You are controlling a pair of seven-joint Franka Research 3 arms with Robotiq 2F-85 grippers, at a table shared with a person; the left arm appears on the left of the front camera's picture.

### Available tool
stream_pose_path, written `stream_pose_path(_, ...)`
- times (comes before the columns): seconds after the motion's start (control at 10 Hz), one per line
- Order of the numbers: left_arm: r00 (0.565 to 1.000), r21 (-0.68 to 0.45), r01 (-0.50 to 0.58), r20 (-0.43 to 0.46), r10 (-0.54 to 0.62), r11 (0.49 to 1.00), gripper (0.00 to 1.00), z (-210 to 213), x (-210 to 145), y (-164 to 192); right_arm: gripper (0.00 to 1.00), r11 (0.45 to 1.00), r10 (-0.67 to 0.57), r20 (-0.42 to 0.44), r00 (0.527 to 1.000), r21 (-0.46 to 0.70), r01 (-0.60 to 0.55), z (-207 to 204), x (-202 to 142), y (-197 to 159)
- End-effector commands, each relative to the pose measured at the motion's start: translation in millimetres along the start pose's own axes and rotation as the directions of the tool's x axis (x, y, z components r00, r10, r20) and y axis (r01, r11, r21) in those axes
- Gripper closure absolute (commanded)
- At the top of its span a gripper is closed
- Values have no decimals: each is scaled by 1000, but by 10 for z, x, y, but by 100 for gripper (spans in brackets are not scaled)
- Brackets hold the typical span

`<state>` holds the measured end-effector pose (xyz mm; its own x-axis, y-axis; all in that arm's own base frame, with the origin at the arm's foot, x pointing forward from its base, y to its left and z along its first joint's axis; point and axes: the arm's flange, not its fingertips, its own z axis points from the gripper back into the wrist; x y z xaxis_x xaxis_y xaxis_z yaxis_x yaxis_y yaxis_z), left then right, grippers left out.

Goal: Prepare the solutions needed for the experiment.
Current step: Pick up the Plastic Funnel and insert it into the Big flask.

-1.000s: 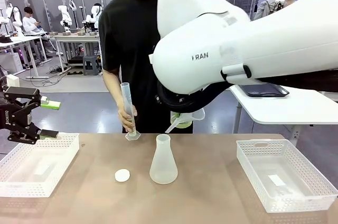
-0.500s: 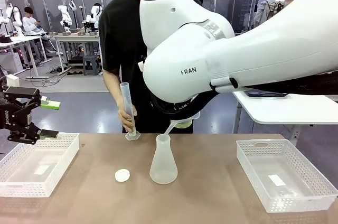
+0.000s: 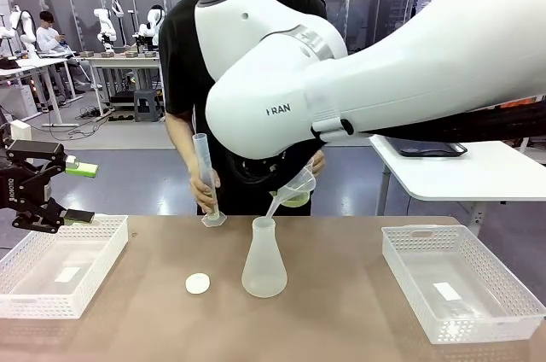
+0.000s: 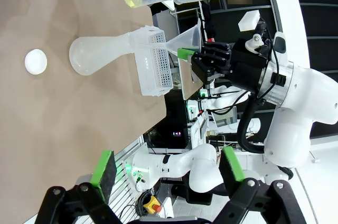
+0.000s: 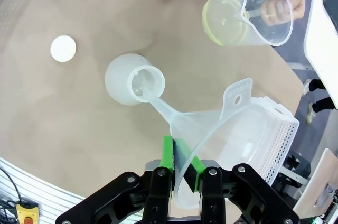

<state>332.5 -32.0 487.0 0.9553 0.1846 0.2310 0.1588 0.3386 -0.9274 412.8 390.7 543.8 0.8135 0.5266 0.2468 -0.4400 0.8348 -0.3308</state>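
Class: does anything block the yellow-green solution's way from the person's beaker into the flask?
Nothing blocks the solution. The funnel, clamped in the right gripper, points its spout into the open flask; the white cap lies apart on the table.

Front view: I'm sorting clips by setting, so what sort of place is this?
Likely a robotics lab set up as a chemistry bench: a conical flask, a funnel held in the right gripper, and a graduated cylinder.

The right end effector (image 4: pixel 189 55) holds a funnel (image 4: pixel 182 39) at the flask (image 4: pixel 97 55).
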Motion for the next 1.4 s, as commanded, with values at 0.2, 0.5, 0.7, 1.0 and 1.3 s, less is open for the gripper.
stream_pose_path(0.2, 1000, -23, 1, 2, -1, 1000, 0, -16, 17, -15, 93, 996, 68, -29, 997, -62, -69, 5, 183, 135)
stream_pose_path(0.5, 1000, -23, 1, 2, -1, 1000, 0, -16, 17, -15, 93, 990, 111, -63, 992, -80, -115, -98, 258, 248)
stream_pose_path(0.7, 1000, -23, 1, 2, -1, 1000, 0, -16, 17, -15, 93, 982, 134, -90, 987, -124, -145, -177, 287, 337)
stream_pose_path(1.0, 1000, -23, 1, 2, -1, 1000, 0, -16, 17, -15, 93, 972, 164, -117, 980, -148, -180, -300, 316, 499)
stream_pose_path(1.3, 1000, -23, 1, 2, -1, 1000, 0, -16, 17, -15, 93, 967, 187, -129, 974, -148, -206, -442, 349, 630)
